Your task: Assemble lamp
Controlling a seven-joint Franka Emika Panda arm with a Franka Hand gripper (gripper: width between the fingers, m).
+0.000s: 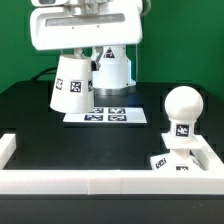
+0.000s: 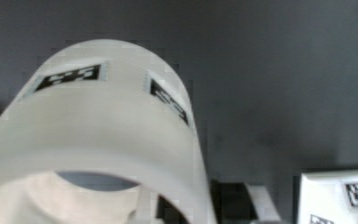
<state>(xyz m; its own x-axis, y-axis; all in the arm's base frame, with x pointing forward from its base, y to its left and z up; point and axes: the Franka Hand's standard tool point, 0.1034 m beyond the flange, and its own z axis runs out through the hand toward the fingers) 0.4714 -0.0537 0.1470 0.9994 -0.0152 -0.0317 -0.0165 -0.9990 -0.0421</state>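
The white tapered shade (image 1: 72, 88) hangs tilted in my gripper (image 1: 80, 56), just above the black table at the exterior view's left of the marker board (image 1: 107, 117). In the wrist view the shade (image 2: 105, 120) fills much of the picture's left half, its open end toward the camera. My gripper (image 2: 179, 205) is shut on its wall, and one dark finger (image 2: 247, 197) shows beside it. The ball-shaped bulb (image 1: 183, 108) stands upright on the flat square base (image 1: 168, 163) at the exterior view's right. A corner of the base (image 2: 345, 192) shows in the wrist view.
A low white wall (image 1: 100, 181) runs along the table's front, with side pieces at the left (image 1: 8, 148) and the right (image 1: 208, 155). The arm's white tagged foot (image 1: 112, 68) stands behind the marker board.
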